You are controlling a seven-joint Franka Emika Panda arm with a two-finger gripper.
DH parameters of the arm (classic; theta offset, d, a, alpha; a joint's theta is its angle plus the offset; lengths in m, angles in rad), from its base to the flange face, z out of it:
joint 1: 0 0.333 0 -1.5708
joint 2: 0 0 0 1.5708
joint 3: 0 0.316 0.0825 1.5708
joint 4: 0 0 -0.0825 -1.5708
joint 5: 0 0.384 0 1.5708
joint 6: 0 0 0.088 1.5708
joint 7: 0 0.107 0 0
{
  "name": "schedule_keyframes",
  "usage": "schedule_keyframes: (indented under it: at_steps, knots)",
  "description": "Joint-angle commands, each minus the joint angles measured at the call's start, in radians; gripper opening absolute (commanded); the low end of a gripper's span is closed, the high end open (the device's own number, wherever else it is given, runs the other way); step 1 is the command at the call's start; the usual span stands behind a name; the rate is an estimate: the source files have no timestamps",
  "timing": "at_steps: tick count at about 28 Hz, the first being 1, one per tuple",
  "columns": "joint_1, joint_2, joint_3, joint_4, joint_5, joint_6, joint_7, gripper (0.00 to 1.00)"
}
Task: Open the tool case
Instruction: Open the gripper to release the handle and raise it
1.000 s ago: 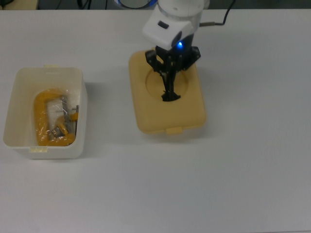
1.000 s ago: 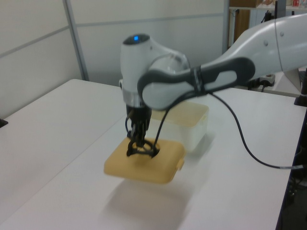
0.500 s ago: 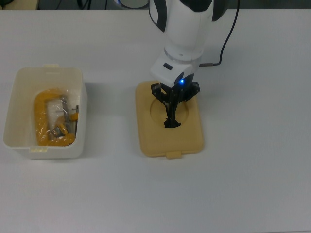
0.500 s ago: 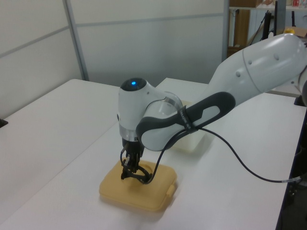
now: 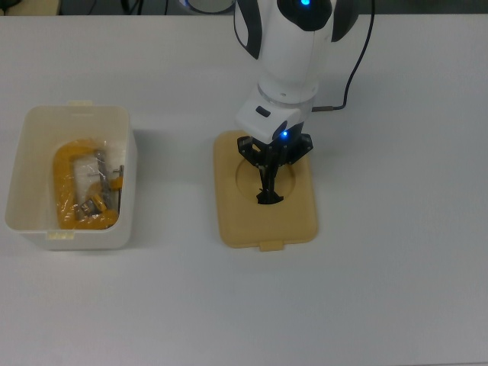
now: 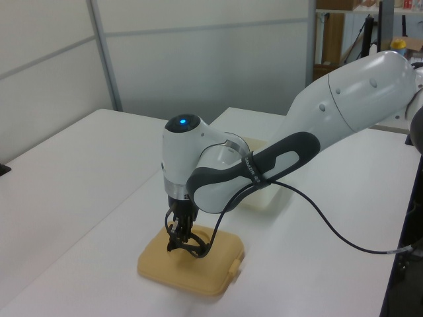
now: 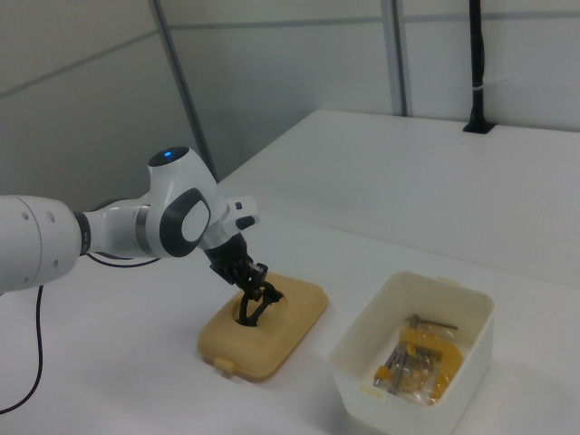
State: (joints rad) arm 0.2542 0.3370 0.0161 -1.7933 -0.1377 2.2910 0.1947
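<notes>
The tool case stands open in two parts. Its white tub (image 5: 30, 126) sits at the top view's left, with a yellow clamp (image 5: 67, 191) and metal tools inside. The tan-yellow lid (image 5: 297, 217) lies flat on the table at the centre, apart from the tub, front tab toward the top view's bottom. My gripper (image 5: 267, 194) reaches down into the lid's round recess and is shut on the black handle (image 5: 268, 200). The left view shows the lid (image 6: 158, 261) under the gripper (image 6: 178, 241). In the right view the lid (image 7: 294, 313) lies beside the tub (image 7: 362, 362).
A black cable (image 5: 358, 46) runs from the arm toward the top view's upper edge. A black post (image 7: 478, 63) stands at the table's far side in the right view. The white table (image 5: 396, 290) extends around both parts.
The gripper carried the lid toward the top view's bottom and lowered it. It hung above the table a second ago and now rests flat. The tub has not moved.
</notes>
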Motion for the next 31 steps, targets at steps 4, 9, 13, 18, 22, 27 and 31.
schedule_keyframes:
  at_steps: [4,9,13,18,22,27,31]
  knots:
    - [0.011,0.004,-0.008,-0.003,-0.019,0.004,0.034,0.30]
    - [0.008,0.000,-0.008,0.000,-0.017,-0.002,0.026,0.62]
    - [0.008,-0.004,-0.010,0.026,-0.016,-0.056,0.032,1.00]
    - [-0.001,-0.013,-0.019,0.102,-0.011,-0.180,0.034,1.00]
    - [-0.010,-0.021,-0.024,0.147,-0.010,-0.272,0.028,1.00]
    - [-0.045,-0.085,-0.024,0.181,-0.010,-0.376,0.025,1.00]
    - [-0.110,-0.127,-0.022,0.210,-0.003,-0.445,-0.004,1.00]
